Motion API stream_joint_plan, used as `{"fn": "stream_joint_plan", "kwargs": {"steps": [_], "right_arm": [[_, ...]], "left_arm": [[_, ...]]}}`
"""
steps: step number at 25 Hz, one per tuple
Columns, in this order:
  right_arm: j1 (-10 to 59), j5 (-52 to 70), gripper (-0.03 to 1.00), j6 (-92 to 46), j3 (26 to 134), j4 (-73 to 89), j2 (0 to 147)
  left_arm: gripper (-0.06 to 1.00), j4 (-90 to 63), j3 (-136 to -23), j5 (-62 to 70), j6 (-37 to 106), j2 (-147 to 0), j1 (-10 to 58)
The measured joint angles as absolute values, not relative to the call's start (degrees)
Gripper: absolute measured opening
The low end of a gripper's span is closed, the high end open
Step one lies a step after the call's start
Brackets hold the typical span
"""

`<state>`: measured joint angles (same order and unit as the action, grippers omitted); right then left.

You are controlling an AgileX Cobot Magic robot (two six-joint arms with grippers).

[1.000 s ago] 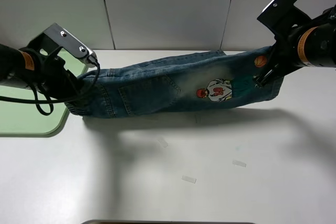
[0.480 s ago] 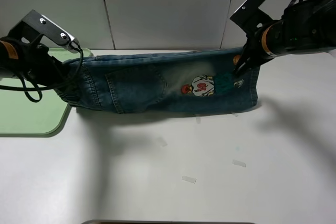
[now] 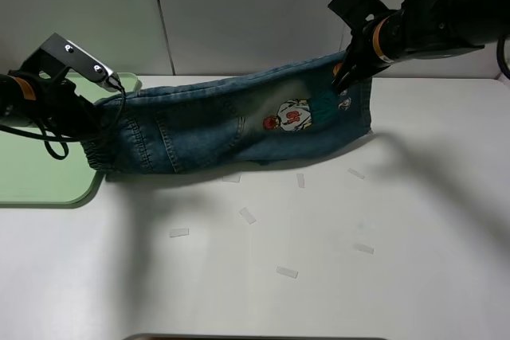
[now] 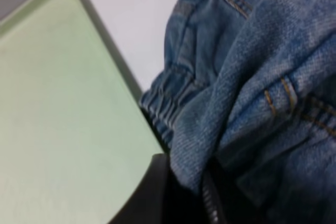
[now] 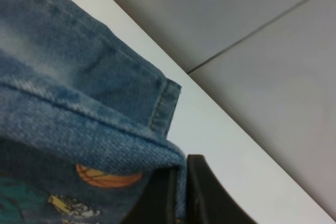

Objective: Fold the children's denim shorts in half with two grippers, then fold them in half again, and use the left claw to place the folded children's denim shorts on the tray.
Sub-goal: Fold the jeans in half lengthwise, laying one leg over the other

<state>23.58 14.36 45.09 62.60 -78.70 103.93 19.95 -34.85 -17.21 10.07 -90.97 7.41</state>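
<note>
At the far left of the high view, the pale green tray (image 3: 36, 177) lies flat on the white table (image 3: 335, 276), partly under the left arm. Just beside its rounded corner, the left gripper (image 3: 92, 123) is clamped on the gathered waistband end of the children's denim shorts (image 3: 207, 121). The left wrist view shows denim bunched in its grip, with the elastic edge hanging close to the tray's rim. The shorts stretch rightward as a long band folded lengthwise. They sag so that the lower edge seems to touch the table, though the shadow makes that hard to judge. Small white scraps (image 3: 248, 215) are scattered on the table in front. A colourful cartoon patch (image 3: 292, 115) faces the camera toward the right end. At that end the right gripper (image 3: 344, 79) pinches the leg hem with its jaws closed tight on the fabric. It is raised higher than the left side, near the grey wall panels (image 3: 255, 13).
</note>
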Motion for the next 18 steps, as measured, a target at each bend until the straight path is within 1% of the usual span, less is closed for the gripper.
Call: {"fn": "stream_joint_plan", "kwargs": {"steps": [4,8,11,16,18], "right_arm": [[23.6,14.4,-0.02,45.1,64.5,-79.6,106.0],[23.5,14.5,-0.02,45.1,65.4,-80.2,107.1],[22.5,14.3,-0.02,45.1,65.5,-80.8,107.5],[20.2,13.5,-0.02,45.1,65.5,-81.1,107.8],[19.4,11.8,0.02,45.1,65.5,-81.1,107.8]], "left_arm": [[0.1,20.0,-34.8,-21.5,11.3,-92.1,7.4],[0.1,20.0,-34.8,-22.8,12.8,-92.5,7.4],[0.1,19.4,-34.8,-24.3,13.2,-92.6,7.4],[0.1,14.4,-34.8,-28.3,15.4,-92.6,6.8],[0.11,13.9,-34.8,-29.9,15.8,-92.6,6.4]]}}
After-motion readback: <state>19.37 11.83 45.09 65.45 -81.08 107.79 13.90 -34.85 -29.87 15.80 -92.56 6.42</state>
